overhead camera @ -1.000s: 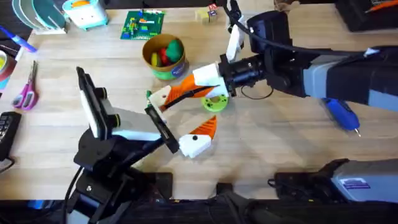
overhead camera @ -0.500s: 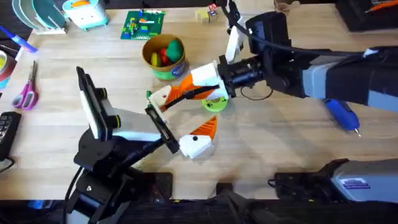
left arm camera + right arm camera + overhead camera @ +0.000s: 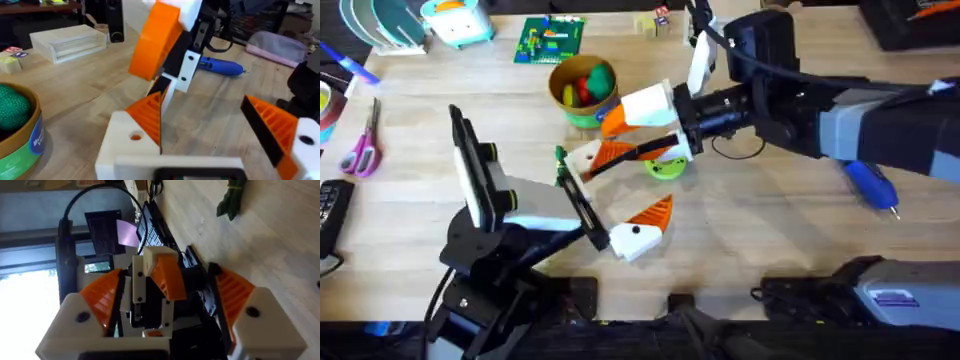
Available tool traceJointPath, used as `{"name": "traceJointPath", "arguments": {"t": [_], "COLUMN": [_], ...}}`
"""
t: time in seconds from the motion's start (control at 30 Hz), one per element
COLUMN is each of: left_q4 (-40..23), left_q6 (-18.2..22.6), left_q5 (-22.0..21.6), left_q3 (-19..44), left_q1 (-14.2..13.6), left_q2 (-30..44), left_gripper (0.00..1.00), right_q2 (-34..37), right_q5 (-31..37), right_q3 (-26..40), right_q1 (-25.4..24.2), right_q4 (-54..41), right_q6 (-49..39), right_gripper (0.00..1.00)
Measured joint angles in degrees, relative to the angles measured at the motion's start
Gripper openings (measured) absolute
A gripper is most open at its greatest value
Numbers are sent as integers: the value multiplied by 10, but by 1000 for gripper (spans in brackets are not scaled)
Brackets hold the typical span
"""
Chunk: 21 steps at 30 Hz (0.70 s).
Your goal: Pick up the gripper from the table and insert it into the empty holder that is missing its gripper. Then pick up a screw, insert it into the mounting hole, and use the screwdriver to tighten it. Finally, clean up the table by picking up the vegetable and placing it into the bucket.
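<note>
**A:** Where's your right end effector (image 3: 625, 135)?

**B:** It's reaching in from the right, just beside the bucket (image 3: 585, 92). Its 2 fingers are apart, 1 on each side of a finger of your left arm. I can't tell whether the pads touch that finger.

**A:** And the orange gripper (image 3: 167, 282)?

**B:** Off the tabletop (image 3: 770, 230). On your right wrist camera it sits against the white holder (image 3: 150, 262), and both are between the right arm's 2 orange pads.

**A:** What about the left end effector (image 3: 210, 125)?

**B:** It's spread wide, gripping nothing. Each of its 2 white blocks carries a ribbed orange face. 1 of the right arm's fingers hangs above the gap between them.

**A:** Where's your screwdriver (image 3: 868, 183)?

**B:** It's lying flat on the tabletop, under the right forearm and well apart from both end effectors, its metal tip towards the arm bases.

**A:** And the vegetable (image 3: 231, 200)?

**B:** On the wood, a green stalk lying outside the bucket. The bucket stands upright with red, yellow and green shapes inside. A round green disc (image 3: 665, 168) lies just under the right end effector.
</note>
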Motion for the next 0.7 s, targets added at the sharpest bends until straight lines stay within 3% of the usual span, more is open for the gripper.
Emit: {"name": "traceJointPath", "arguments": {"t": [0.13,0.37,0.5,0.7], "left_q4": [0,0,0,0], "left_q6": [0,0,0,0], "left_q5": [2,4,4,4], "left_q3": [0,0,0,0], "left_q1": [0,0,0,0], "left_q2": [0,0,0,0], "left_gripper": [992,992,992,992], "right_q2": [0,0,-11,-93], "right_q5": [7,37,77,216], "right_q3": [0,0,12,57], "right_q1": [-17,-96,-123,-126], "right_q4": [-12,-26,-143,-379], "right_q6": [-27,-111,-198,-399], "right_gripper": [963,975,980,986]}}
